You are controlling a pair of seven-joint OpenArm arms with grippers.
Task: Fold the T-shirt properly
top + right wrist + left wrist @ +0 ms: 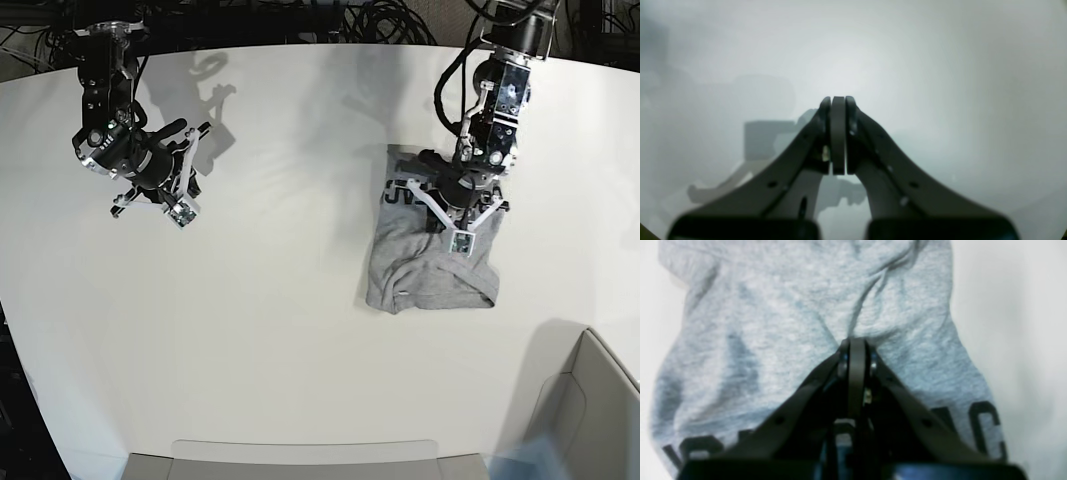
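Spanning the room, white table (280, 330) bears the T-shirt (430, 265); both arms' fingers closed, empty.

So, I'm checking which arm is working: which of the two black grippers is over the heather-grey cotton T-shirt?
The left gripper, shut above the heather-grey T-shirt; the right gripper hangs shut over bare white table.

The heather-grey T-shirt (430, 265) lies folded and wrinkled, black lettering partly showing.
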